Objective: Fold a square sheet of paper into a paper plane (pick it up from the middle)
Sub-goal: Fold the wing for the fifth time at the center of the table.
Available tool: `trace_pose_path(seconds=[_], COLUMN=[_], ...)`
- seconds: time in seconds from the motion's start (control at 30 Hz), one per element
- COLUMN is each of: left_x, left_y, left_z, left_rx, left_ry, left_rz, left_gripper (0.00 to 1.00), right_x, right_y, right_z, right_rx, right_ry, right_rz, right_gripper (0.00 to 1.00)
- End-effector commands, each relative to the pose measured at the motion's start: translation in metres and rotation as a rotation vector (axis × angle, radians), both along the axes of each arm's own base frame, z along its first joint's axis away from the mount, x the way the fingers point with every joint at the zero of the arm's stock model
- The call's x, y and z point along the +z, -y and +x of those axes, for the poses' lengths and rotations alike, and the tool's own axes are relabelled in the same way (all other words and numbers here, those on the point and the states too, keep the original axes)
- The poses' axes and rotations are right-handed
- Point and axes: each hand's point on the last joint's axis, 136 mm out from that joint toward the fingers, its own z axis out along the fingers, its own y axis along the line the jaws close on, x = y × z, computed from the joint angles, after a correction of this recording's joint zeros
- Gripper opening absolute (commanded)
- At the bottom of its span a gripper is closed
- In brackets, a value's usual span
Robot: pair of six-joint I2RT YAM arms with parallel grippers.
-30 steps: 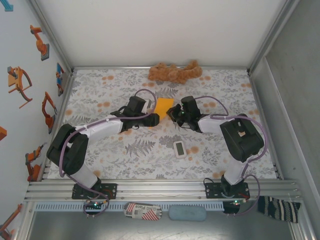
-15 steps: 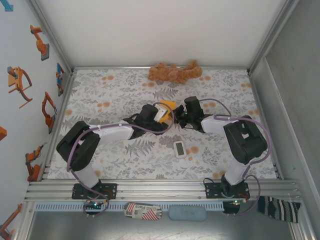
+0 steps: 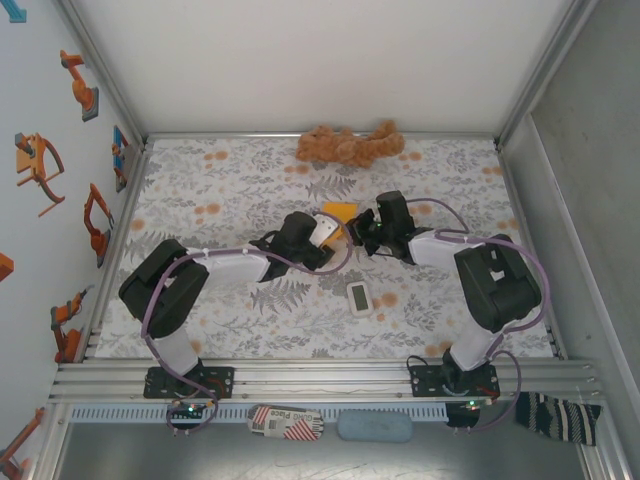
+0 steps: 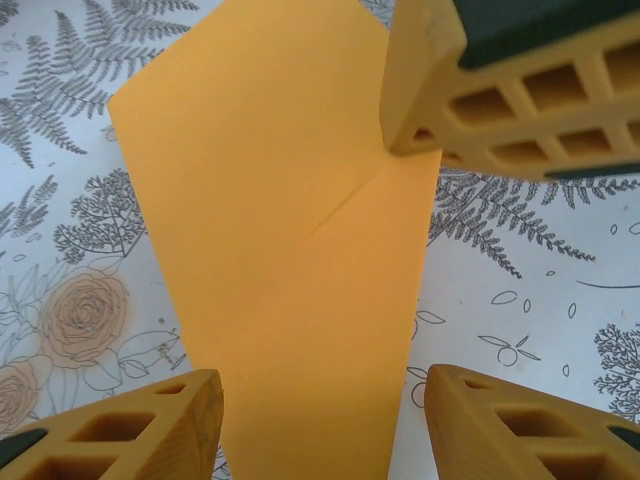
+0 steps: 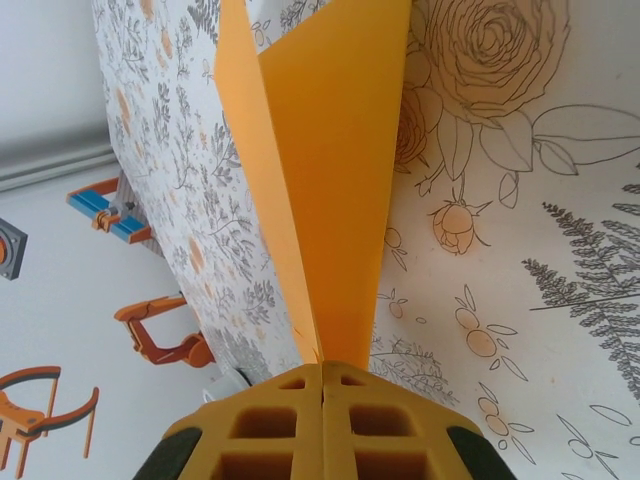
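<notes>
Bright, even light from overhead leaves only faint, soft shadows on the patterned table (image 3: 250,320). The orange paper (image 4: 280,250) looks matte and evenly lit. Close up, the yellow fingertips (image 4: 140,430) blur slightly; the paper is sharp.

1. The left arm (image 3: 215,262) is bent sharply at the elbow, reaching toward the square sheet of paper (image 3: 338,211) from its left side.
2. The left gripper (image 3: 322,234) faces the sheet's near end with its jaws apart, one finger (image 4: 150,420) on either side of that end.
3. The right arm (image 3: 490,285) is bent sharply at the elbow, its forearm coming in from the sheet's right.
4. The right gripper (image 3: 360,228) is clamped on the sheet's right edge, fingertips pressed together.
</notes>
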Motion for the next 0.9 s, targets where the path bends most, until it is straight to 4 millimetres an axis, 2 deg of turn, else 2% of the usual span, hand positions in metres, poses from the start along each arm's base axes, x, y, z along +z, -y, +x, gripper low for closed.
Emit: trace_pose_path(seconds=[0.0, 0.2, 0.57, 0.87], left_x=[-0.012, -0.014, -0.017, -0.028], left_y=[0.007, 0.010, 0.012, 0.013], left_z=[-0.008, -0.008, -0.007, -0.007], left_rx=[-0.056, -0.064, -0.066, -0.066], left_ry=[-0.035, -0.047, -0.052, -0.072], left_rz=[0.019, 0.020, 0.025, 0.037], left_gripper=[0.56, 0.49, 0.43, 0.39], right_x=[0.005, 0.001, -0.006, -0.007], right_y=[0.002, -0.001, -0.004, -0.006], right_z=[-0.005, -0.006, -0.009, -0.010], right_rx=[0.005, 0.024, 0.039, 0.049], right_ry=[-0.020, -0.037, -0.065, -0.077], right_rz=[0.017, 0.029, 0.031, 0.039], right_gripper=[0.00, 0.00, 0.00, 0.00])
